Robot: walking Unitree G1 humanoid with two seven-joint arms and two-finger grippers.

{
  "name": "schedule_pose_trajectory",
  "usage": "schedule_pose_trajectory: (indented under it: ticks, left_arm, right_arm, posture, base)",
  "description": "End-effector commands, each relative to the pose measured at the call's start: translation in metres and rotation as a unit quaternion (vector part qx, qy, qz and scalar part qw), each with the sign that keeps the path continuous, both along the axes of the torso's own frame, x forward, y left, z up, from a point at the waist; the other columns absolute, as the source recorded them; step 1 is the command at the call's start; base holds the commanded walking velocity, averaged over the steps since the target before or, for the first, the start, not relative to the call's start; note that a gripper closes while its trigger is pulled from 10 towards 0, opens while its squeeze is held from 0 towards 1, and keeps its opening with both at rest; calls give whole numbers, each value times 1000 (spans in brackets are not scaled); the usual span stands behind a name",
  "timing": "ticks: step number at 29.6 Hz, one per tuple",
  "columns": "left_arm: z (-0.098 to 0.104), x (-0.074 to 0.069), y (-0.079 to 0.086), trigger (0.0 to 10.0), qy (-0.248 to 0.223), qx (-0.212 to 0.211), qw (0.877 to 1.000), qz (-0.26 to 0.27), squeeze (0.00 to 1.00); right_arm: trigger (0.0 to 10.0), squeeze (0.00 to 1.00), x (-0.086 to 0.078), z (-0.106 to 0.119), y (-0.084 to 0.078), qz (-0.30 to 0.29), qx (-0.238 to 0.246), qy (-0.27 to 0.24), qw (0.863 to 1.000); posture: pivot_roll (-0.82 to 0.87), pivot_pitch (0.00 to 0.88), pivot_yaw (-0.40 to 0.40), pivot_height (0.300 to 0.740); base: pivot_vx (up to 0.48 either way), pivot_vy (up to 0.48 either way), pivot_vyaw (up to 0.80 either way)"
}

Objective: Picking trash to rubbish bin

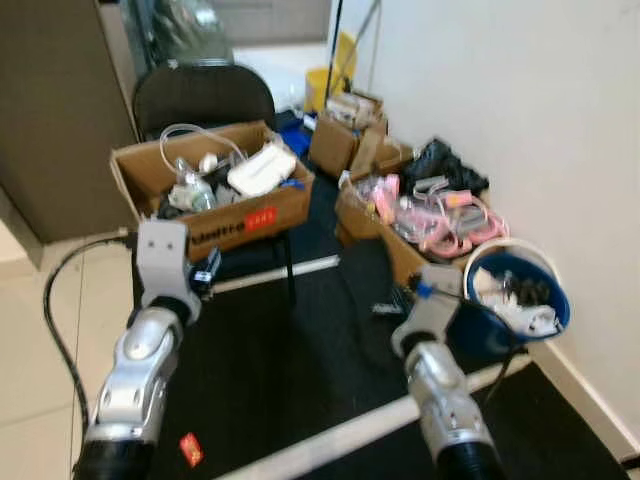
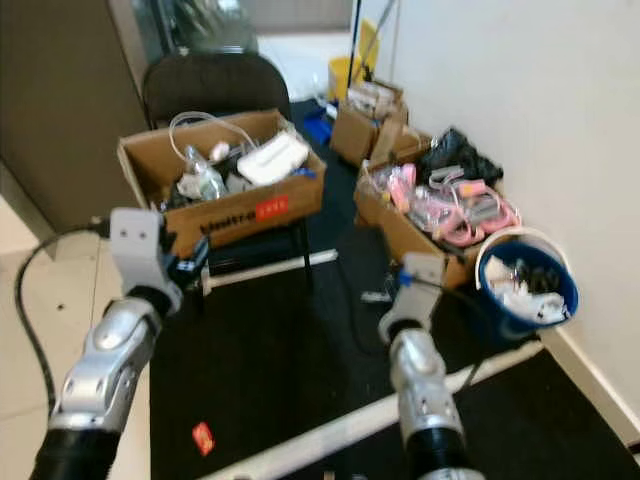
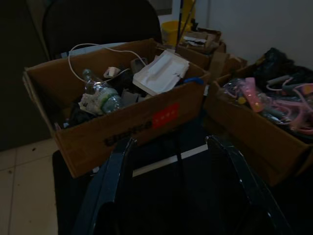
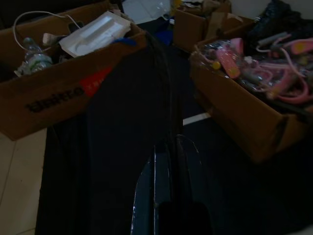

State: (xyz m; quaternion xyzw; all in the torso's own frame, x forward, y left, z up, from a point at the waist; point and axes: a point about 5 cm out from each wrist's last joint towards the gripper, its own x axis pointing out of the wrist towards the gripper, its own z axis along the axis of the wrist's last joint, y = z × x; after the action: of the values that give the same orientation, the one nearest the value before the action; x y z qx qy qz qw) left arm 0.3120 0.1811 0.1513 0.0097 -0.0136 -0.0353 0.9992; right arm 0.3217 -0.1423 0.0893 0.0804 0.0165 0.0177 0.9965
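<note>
So the robot is standing on a black mat (image 1: pixel 300 370) facing a pretty cluttered corner. The left gripper (image 3: pixel 178 191) is raised toward the big cardboard box (image 1: pixel 215 215) sitting on a black chair (image 1: pixel 205 95), and its two fingers are spread wide apart with nothing between them, which looks like it's lining up for a grab. That box holds a crumpled plastic bottle (image 3: pixel 100 93), a white cable (image 3: pixel 98 49) and a flat white packet (image 3: pixel 161 71), so the bottle seems the likeliest bit of trash to go for, just a guess though.

The right gripper (image 4: pixel 164 161) has its fingers closed on a large, flat black item, pointing out over the mat between the chair box and a second box full of pink stuff (image 1: pixel 440 215). It's on the move there, low over the mat.

The bin is the blue bucket (image 1: pixel 550 290) with a white rim against the wall on the robot's right, just beside the pink box, already holding some white scraps. There's also a small red scrap (image 1: pixel 190 448) lying on the mat near the left arm, which could count as trash too. The black item's already been picked up as far as these views show
</note>
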Motion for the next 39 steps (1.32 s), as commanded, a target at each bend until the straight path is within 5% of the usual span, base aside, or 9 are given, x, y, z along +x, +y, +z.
schedule_pose_trajectory:
  ticks: [1,29,39]
  left_arm:
    - [-5,-2,-1,10000,12,0,1000,-3,0]
    - [-10,-6,-2,10000,21,-8,1000,-3,0]
    - [-10,-7,-1,10000,21,-7,1000,-1,0]
  right_arm:
    - [10000,0,0,0,-8,-13,-2,-4,1000]
    - [10000,0,4,9,0,11,-18,-22,1000]
    - [10000,0,6,12,4,27,-24,-27,999]
  posture:
    - [22,140,-14,740]
    - [21,149,-17,740]
    - [22,145,-28,740]
  base:
    - [401,0,0]
    - [400,0,0]
    - [398,0,721]
